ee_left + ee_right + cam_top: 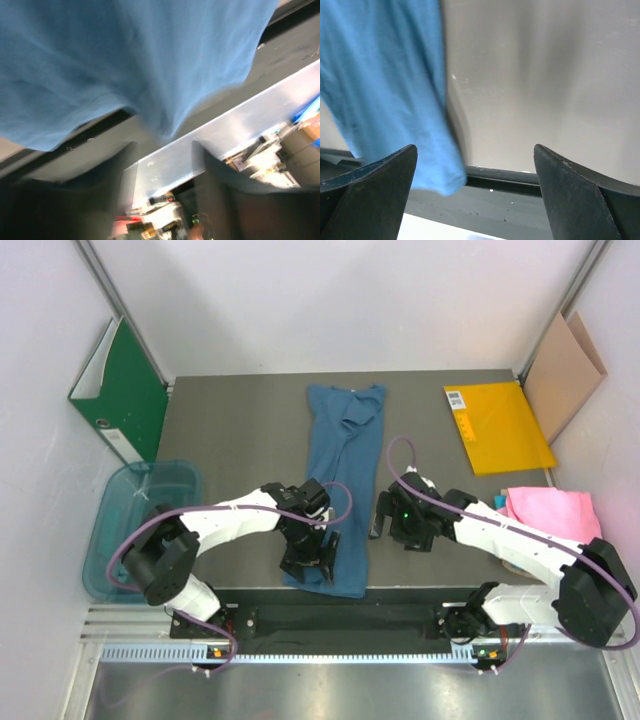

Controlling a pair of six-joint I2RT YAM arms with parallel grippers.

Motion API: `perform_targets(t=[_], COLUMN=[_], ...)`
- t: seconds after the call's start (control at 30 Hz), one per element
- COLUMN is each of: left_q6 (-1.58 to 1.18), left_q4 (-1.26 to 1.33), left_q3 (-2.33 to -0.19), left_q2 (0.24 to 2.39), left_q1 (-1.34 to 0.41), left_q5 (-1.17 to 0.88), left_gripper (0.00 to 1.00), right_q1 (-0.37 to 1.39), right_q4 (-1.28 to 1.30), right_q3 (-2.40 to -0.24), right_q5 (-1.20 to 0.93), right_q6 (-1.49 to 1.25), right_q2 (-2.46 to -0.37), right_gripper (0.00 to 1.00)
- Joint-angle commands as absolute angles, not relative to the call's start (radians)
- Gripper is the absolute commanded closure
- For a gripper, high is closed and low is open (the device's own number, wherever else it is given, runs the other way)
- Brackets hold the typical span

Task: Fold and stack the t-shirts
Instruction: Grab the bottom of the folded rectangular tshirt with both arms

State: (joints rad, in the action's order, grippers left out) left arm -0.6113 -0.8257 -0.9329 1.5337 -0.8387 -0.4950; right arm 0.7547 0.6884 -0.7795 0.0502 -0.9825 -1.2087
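Around the blue t-shirt (340, 470), yellow folder (495, 425), green binder (125, 395), teal bin (112, 508)

Blue t-shirt (385, 90) beside spread right claw (474, 147)

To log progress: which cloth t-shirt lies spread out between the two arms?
The blue cloth t-shirt, lying long down the grey table's middle; the pink cloth t-shirt sits bunched at the right edge instead.

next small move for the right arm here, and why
Probably slide the right end effector left onto the near right corner of the blue t-shirt and close. The shirt lies as a long strip, hem over the near edge of the table; the right jaws stand wide open just beside it, holding nothing.
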Motion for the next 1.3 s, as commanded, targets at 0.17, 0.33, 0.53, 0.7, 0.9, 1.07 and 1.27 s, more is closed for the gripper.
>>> perform_targets(t=[0.17, 0.33, 0.53, 0.7, 0.9, 1.07, 1.27], left_q6=[-0.569, -0.621, -0.673, -0.701, -0.706, -0.701, -0.695], left_q4=[-0.913, -0.959, -0.911, -0.786, -0.69, -0.65, -0.572], left_q3=[-1.035, -0.968, -0.761, -0.658, -0.638, -0.627, -0.6], left_q2=[1.358, 1.191, 1.117, 1.173, 1.272, 1.325, 1.391], left_q1=[-0.839, -0.807, -0.585, -0.499, -0.494, -0.489, -0.489], left_q5=[-0.445, -0.289, -0.331, -0.433, -0.443, -0.434, -0.475], left_gripper=[0.01, 0.01, 0.02, 0.03, 0.19, 0.23, 0.61], right_q1=[0.758, 0.764, 0.813, 0.922, 1.054, 1.089, 1.091], right_q4=[0.583, 0.47, 0.307, 0.31, 0.221, 0.273, 0.25], right_q3=[-0.778, -0.602, -0.402, -0.426, -0.498, -0.555, -0.532], right_q5=[-0.067, -0.179, -0.193, -0.167, -0.173, -0.169, -0.141], right_q6=[-0.963, -1.142, -1.361, -1.382, -1.442, -1.466, -1.479], right_q2=[-1.12, -1.023, -0.862, -0.969, -1.202, -1.281, -1.252], right_gripper=[0.0, 0.0, 0.05, 0.09, 0.29, 0.44, 0.75])
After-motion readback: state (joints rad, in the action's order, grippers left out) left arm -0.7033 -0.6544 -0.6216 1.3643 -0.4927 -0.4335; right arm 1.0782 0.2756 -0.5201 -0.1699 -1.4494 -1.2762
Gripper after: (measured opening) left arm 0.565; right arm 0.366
